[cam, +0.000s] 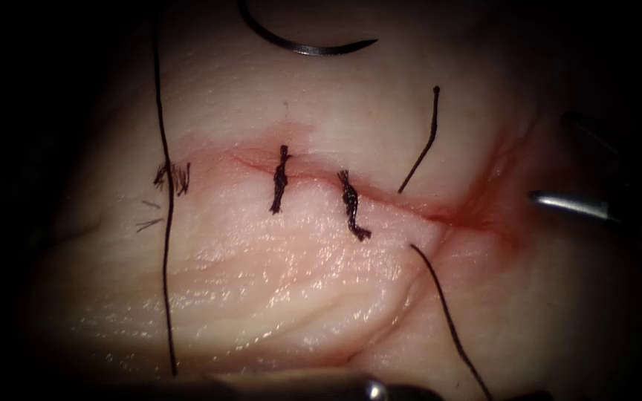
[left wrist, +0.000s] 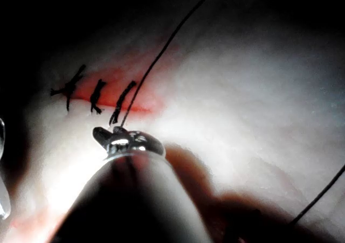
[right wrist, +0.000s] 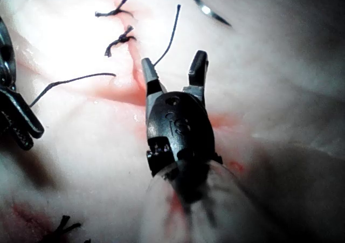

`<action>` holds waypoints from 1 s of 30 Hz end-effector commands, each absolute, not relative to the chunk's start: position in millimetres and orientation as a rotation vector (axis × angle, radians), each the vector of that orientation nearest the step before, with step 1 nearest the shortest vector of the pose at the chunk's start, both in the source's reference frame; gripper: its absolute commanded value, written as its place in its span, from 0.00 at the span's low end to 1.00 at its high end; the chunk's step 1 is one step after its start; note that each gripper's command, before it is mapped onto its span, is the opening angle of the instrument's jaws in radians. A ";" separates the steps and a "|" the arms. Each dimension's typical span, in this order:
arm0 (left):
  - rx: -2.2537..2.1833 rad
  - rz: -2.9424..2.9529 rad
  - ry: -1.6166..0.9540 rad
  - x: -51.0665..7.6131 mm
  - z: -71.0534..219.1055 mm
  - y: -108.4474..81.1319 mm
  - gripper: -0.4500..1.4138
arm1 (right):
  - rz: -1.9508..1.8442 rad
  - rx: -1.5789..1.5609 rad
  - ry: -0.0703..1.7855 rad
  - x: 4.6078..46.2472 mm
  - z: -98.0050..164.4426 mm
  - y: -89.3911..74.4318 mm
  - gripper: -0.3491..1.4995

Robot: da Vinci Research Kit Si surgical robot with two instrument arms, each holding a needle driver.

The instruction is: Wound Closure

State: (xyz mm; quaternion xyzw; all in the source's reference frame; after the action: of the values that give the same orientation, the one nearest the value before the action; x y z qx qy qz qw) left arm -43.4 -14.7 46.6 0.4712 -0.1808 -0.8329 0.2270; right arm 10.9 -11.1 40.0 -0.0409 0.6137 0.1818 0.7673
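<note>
two tools grip nothing: right tool (right wrist: 174, 66) jaws apart, left tool (left wrist: 125, 139) jaws unclear; needle (cam: 302, 46) lies free on tissue (cam: 276, 275), upper centre.

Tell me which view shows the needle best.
The endoscope view: the needle lies free on the tissue above the cut, most of its curve visible. The right wrist view catches part of it, beyond the right tool's open jaws.
</note>
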 end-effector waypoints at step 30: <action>1.397 -2.235 -0.415 -37.4 43.3 -7.4 0.00 | -0.123 -0.087 1.439 20.1 38.7 -16.4 0.74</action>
State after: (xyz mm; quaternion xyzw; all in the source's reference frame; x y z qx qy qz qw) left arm -36.8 -7.6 42.8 0.5083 -0.1491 -0.8147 0.2358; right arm 19.3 -16.5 38.5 -0.0395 0.6576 -0.0556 0.7503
